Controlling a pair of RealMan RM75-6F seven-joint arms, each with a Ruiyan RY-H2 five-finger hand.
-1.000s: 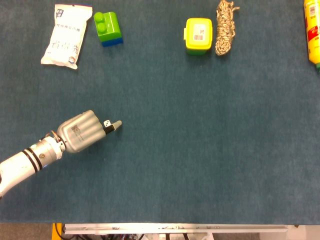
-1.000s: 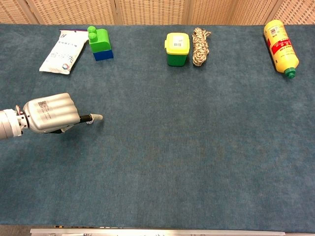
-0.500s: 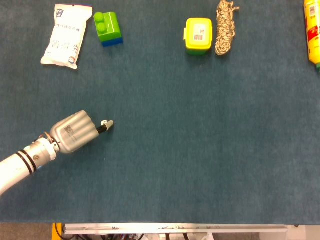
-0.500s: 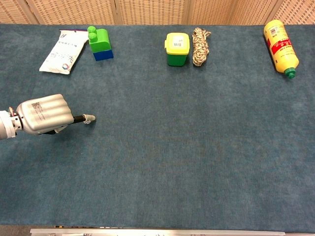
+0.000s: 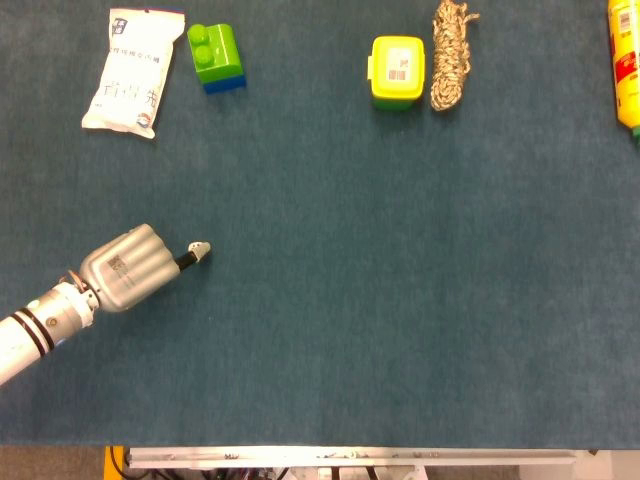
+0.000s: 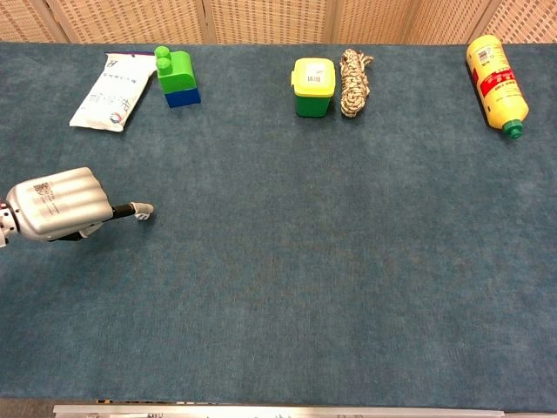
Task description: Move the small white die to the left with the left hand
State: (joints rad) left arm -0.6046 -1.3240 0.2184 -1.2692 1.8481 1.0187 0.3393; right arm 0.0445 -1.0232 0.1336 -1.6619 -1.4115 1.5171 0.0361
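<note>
My left hand [image 5: 125, 266] lies low at the left of the blue table, its metal back facing up; in the chest view the left hand [image 6: 57, 209] sits near the left edge. One finger reaches out to the right, and the small white die [image 5: 195, 247] is on the table under its tip. The chest view shows only a pale speck of the die [image 6: 139, 211] there. My right hand is in neither view.
Along the far edge lie a white packet [image 5: 132, 71], a green and blue block [image 5: 216, 56], a yellow-green box [image 5: 397, 71], a coil of rope [image 5: 450, 52] and a yellow bottle [image 5: 625, 62]. The table's near edge [image 5: 350, 455] runs along the bottom.
My left hand has slid leftward across the table, and the die has travelled with it at the fingertip.
</note>
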